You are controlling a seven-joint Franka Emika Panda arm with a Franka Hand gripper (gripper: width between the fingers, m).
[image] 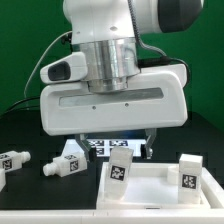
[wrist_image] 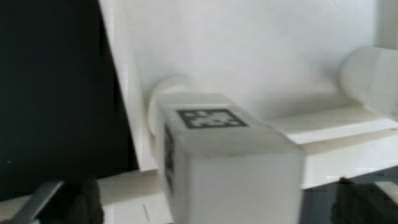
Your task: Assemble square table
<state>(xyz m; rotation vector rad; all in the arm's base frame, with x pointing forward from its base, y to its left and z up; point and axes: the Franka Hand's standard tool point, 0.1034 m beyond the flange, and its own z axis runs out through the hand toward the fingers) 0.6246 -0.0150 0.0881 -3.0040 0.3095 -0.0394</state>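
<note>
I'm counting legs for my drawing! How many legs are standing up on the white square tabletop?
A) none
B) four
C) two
C: one upright leg and a second upright leg stand on the slab in the exterior view.

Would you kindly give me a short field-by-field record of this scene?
gripper: open, fingers astride one upright leg, not touching
square slab: white, rimmed, flat on black table
legs on slab: two, upright, tags showing
loose legs: three, lying at the exterior view's left
marker board: behind slab, partly hidden
</note>
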